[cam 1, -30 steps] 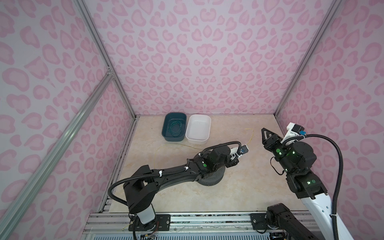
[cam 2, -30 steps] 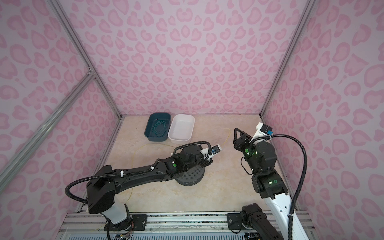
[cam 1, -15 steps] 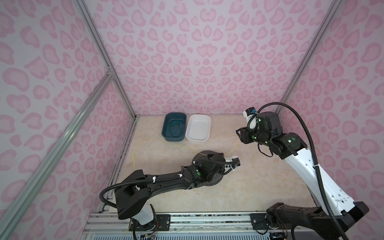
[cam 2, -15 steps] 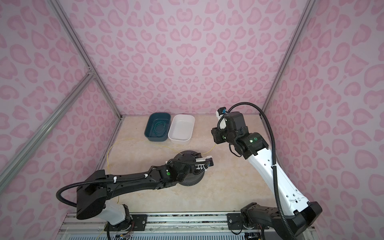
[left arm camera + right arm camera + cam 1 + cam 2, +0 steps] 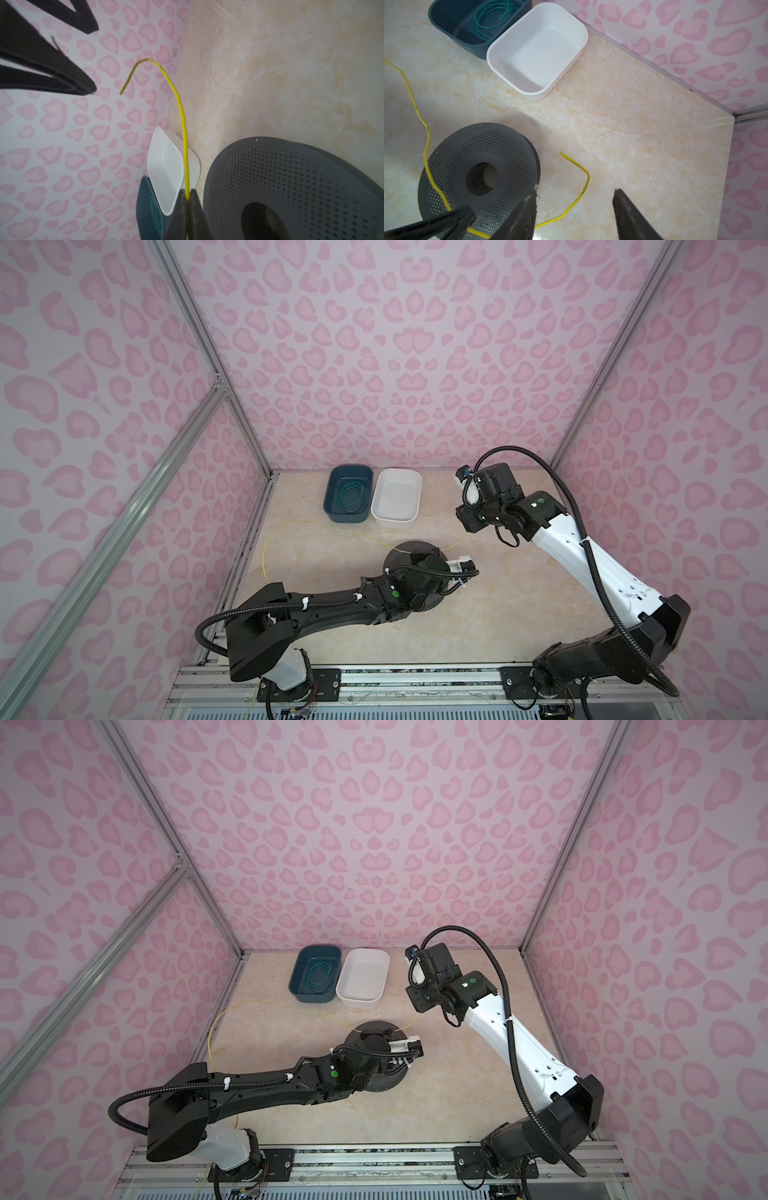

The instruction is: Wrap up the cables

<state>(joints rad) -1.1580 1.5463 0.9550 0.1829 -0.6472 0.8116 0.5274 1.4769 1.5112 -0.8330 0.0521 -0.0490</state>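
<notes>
Seen from the top, the thin yellow wire ran long over the tan table, from 2 o'clock of the round gray spool to 10 o'clock, then bent down toward 7 o'clock. Its loose tip curled like a hook. The left gripper was pinched tight on it. The right gripper was spread apart near the tip. The spool's flat top was full of tiny holes.

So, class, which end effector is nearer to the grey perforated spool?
Left. The left end effector is at the rim of the spool, shut on the yellow wire. The right end effector hangs open, apart from the spool, off its back-right side.
</notes>
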